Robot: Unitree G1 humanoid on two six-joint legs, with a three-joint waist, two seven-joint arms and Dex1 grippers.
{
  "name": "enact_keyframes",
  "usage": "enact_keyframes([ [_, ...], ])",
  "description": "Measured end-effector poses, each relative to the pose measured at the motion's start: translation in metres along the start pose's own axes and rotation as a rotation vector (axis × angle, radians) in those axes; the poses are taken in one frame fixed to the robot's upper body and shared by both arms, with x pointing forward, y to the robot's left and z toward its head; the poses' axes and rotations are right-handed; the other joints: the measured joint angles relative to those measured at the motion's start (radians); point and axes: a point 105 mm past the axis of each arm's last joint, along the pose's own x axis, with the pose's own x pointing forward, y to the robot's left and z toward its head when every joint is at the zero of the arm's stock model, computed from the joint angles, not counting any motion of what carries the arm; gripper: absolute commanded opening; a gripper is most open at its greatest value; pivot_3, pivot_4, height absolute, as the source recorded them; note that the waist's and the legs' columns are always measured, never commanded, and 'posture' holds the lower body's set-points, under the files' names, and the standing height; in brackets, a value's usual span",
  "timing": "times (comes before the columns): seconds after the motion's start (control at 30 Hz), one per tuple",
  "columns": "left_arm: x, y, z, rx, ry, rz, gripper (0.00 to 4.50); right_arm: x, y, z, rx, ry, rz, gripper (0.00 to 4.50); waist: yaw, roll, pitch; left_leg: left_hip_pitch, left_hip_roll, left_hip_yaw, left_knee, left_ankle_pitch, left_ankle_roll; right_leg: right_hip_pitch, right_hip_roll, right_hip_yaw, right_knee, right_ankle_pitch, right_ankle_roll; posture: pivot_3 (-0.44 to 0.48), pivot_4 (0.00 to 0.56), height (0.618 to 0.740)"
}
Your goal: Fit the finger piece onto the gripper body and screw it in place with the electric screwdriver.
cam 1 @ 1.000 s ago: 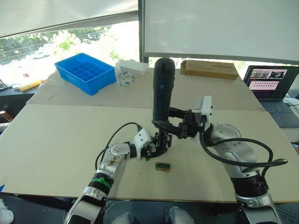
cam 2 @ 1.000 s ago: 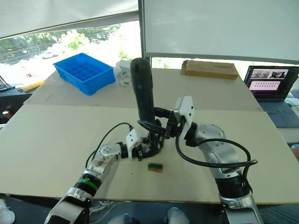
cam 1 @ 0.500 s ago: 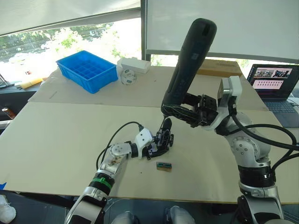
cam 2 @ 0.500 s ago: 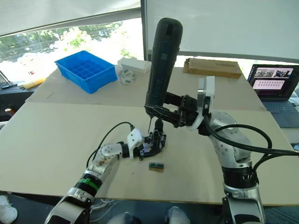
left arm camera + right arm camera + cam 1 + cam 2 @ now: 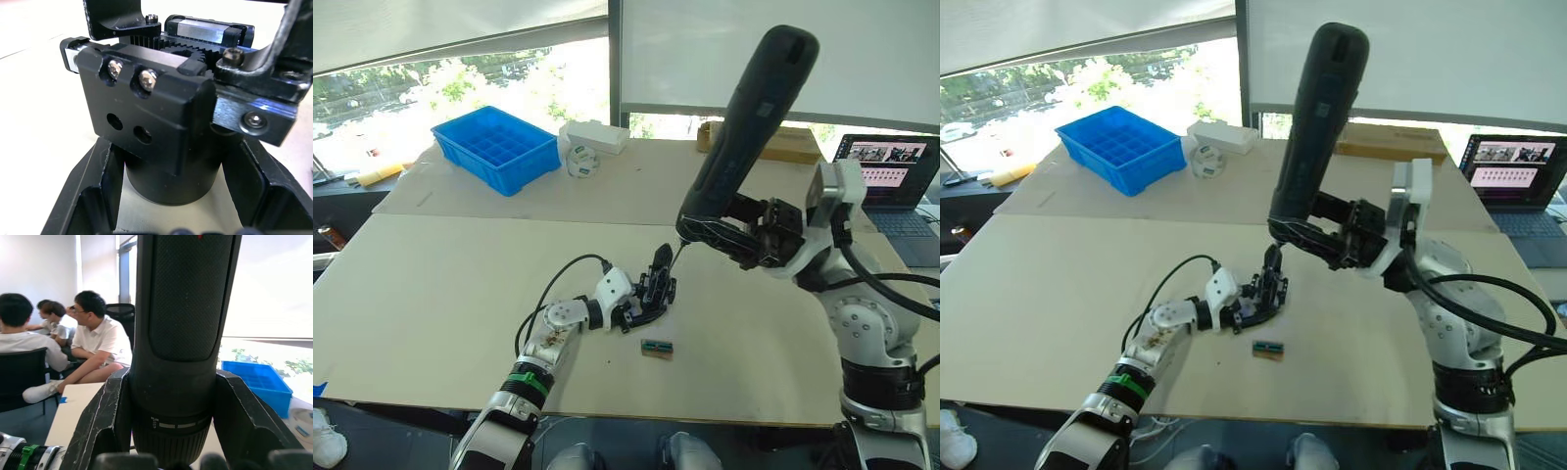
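1. Black blocky gripper body [image 5: 651, 297] with one pointed finger, on beige worktop [image 5: 431, 284], pinched between jaws of left gripper [image 5: 641, 304].
2. Long thick black cylindrical electric screwdriver [image 5: 744, 127], tilted above, clamped by right gripper [image 5: 729, 230]; thin bit near pointed finger.
3. Small green-brown block [image 5: 656, 348] just beside.

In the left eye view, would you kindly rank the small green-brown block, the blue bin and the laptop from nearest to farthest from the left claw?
1. The small green-brown block, on the table just right of the left claw and nearer the robot.
2. The blue bin, far back on the left.
3. The laptop, at the far right edge.
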Motion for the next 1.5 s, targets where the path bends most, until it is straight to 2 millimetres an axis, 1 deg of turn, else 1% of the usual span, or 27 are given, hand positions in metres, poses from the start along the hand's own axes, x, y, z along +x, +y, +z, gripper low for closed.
enact_keyframes([
  [0.03, -0.001, 0.000, 0.000, -0.004, -0.004, 0.003, 3.63, -0.001, 0.000, 0.001, 0.001, -0.002, -0.007, 1.91, -0.001, 0.000, 0.000, 0.000, 0.000, 0.000, 0.000, 0.000, 0.000, 0.000, 0.000, 0.000, 0.000, 0.000, 0.000, 0.000, 0.150, 0.740],
  [0.07, -0.002, 0.000, 0.000, -0.006, -0.008, 0.008, 4.24, -0.003, 0.000, 0.003, -0.002, -0.007, -0.017, 1.91, -0.001, 0.000, 0.000, 0.000, 0.000, 0.000, -0.001, 0.001, -0.001, 0.000, 0.001, 0.000, 0.000, 0.000, 0.000, 0.000, 0.150, 0.740],
  [0.1, -0.002, 0.001, 0.000, -0.008, -0.010, 0.010, 4.48, -0.004, -0.001, 0.005, -0.005, -0.010, -0.019, 1.91, -0.001, 0.000, 0.000, 0.000, 0.000, 0.000, -0.001, 0.001, -0.001, -0.001, 0.001, 0.000, 0.000, 0.000, 0.000, 0.000, 0.150, 0.740],
  [0.2, -0.004, 0.001, 0.000, -0.012, -0.017, 0.019, 4.48, -0.007, -0.001, 0.009, -0.018, -0.012, -0.036, 1.91, -0.001, 0.000, 0.001, 0.000, 0.000, 0.000, -0.001, 0.001, -0.001, -0.001, 0.001, 0.000, 0.000, 0.000, 0.000, 0.000, 0.150, 0.740],
  [0.3, -0.009, 0.004, 0.000, -0.015, -0.023, 0.032, 4.48, -0.014, -0.003, 0.011, -0.022, -0.011, -0.076, 1.91, 0.000, -0.001, 0.001, -0.001, 0.000, 0.000, -0.001, 0.001, -0.001, -0.001, 0.001, 0.000, 0.000, 0.000, 0.000, 0.000, 0.150, 0.740],
  [0.43, -0.022, 0.009, -0.002, -0.009, -0.022, 0.055, 4.48, -0.023, -0.001, 0.006, -0.002, 0.009, -0.103, 1.91, -0.003, -0.001, 0.001, -0.001, 0.000, 0.000, -0.002, 0.001, -0.001, -0.001, 0.001, 0.001, -0.001, 0.000, 0.000, 0.000, 0.150, 0.740],
  [0.5, -0.029, 0.010, -0.002, -0.009, -0.023, 0.069, 4.48, -0.026, -0.002, 0.006, -0.002, 0.013, -0.115, 1.91, -0.003, 0.000, 0.001, -0.001, 0.000, 0.000, -0.002, 0.001, -0.002, -0.002, 0.001, 0.001, 0.000, 0.000, 0.000, 0.000, 0.150, 0.740],
  [0.57, -0.041, 0.013, -0.004, -0.014, -0.024, 0.086, 4.48, -0.031, -0.002, 0.009, -0.020, 0.024, -0.129, 1.91, -0.002, 0.000, 0.002, -0.001, 0.000, 0.000, -0.002, 0.001, -0.002, -0.002, 0.001, 0.001, 0.000, 0.000, 0.000, 0.000, 0.150, 0.740],
  [0.7, -0.072, 0.017, -0.009, -0.028, -0.004, 0.092, 4.48, -0.044, -0.005, 0.015, -0.052, 0.054, -0.172, 1.91, -0.001, 0.000, 0.002, -0.002, 0.000, 0.000, -0.002, 0.001, -0.002, -0.003, 0.001, 0.001, -0.001, 0.000, 0.000, 0.000, 0.150, 0.740],
  [0.9, -0.111, 0.017, -0.014, -0.046, 0.039, 0.076, 4.48, -0.062, -0.006, 0.012, -0.050, 0.081, -0.223, 1.91, 0.000, 0.001, 0.003, -0.004, 0.000, 0.000, -0.002, 0.001, -0.002, -0.005, 0.001, 0.001, -0.001, -0.001, 0.000, 0.000, 0.150, 0.740],
  [1.2, -0.139, 0.016, -0.017, -0.075, 0.071, 0.055, 4.48, -0.086, -0.005, 0.005, -0.057, 0.124, -0.301, 1.91, 0.000, 0.002, 0.003, -0.005, 0.000, 0.001, -0.002, 0.002, -0.003, -0.007, 0.002, 0.002, 0.000, -0.001, 0.001, 0.000, 0.150, 0.740],
  [1.37, -0.166, 0.015, -0.020, -0.113, 0.097, 0.059, 4.48, -0.100, -0.005, 0.008, -0.091, 0.149, -0.354, 1.91, 0.002, 0.002, 0.004, -0.006, 0.000, 0.001, -0.003, 0.002, -0.004, -0.009, 0.003, 0.002, 0.000, -0.001, 0.002, 0.000, 0.150, 0.740],
  [1.5, -0.190, 0.017, -0.019, -0.088, 0.109, 0.064, 4.48, -0.109, 0.003, 0.001, -0.111, 0.201, -0.371, 1.91, 0.004, 0.003, 0.004, -0.007, 0.000, 0.002, -0.003, 0.002, -0.004, -0.011, 0.003, 0.002, 0.000, -0.002, 0.002, 0.000, 0.150, 0.740],
])
